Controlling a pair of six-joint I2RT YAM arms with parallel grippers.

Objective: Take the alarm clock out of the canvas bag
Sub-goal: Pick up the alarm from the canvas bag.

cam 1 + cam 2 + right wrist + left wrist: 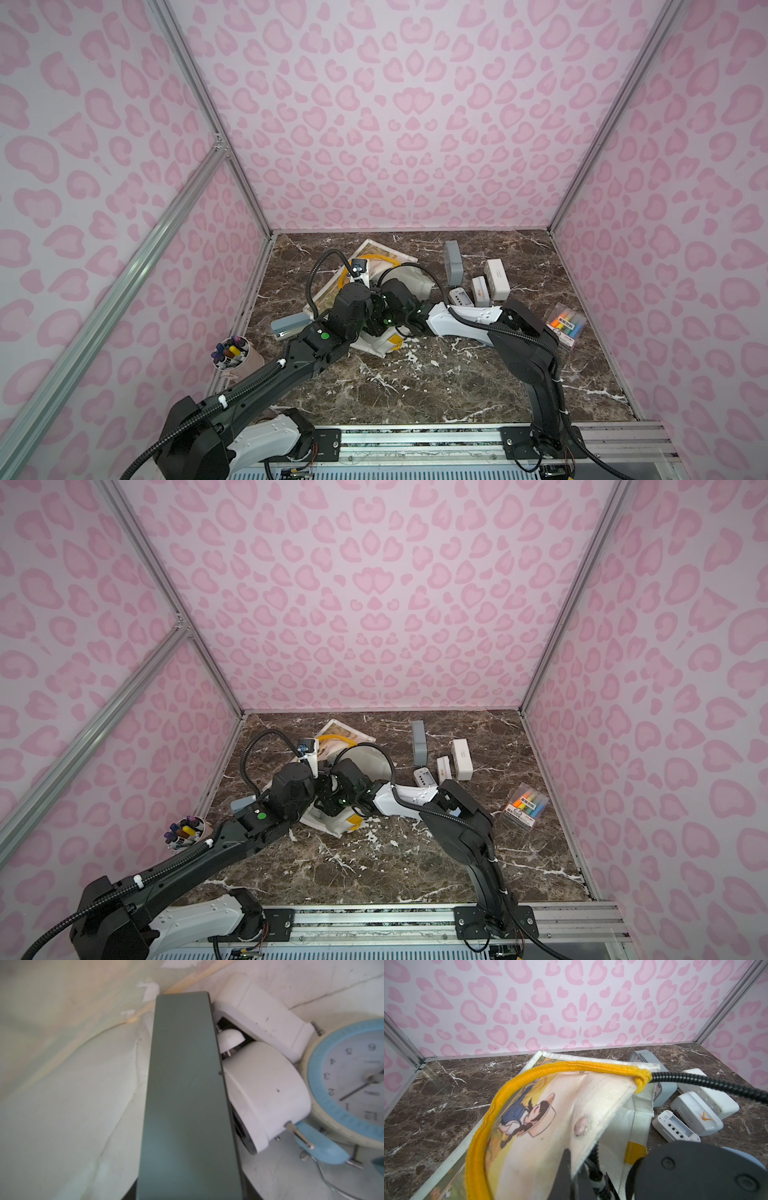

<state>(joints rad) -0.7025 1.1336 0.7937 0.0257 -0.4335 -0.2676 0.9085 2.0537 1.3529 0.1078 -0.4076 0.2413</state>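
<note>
The canvas bag [376,249] [340,733] lies at the table's middle left, white with a picture print and yellow handles. My left gripper [571,1155] is shut on the bag's rim [591,1126] and holds that flap up. My right wrist [397,293] reaches into the mouth, so the fingers are hidden in both top views. Inside, a grey-green slab-shaped alarm clock [185,1084] runs out from my right gripper [189,1192], with the dark jaws against both its sides. Beside it lie a white twin-bell clock [268,1093], a white boxy clock [264,1016] and a blue-rimmed clock [349,1084].
Right of the bag on the table stand a grey clock [453,262] and three white clocks [496,278]. A highlighter pack [567,324] lies far right. A grey stapler [289,324] and a cup of markers [235,353] sit at the left. Pink walls close three sides.
</note>
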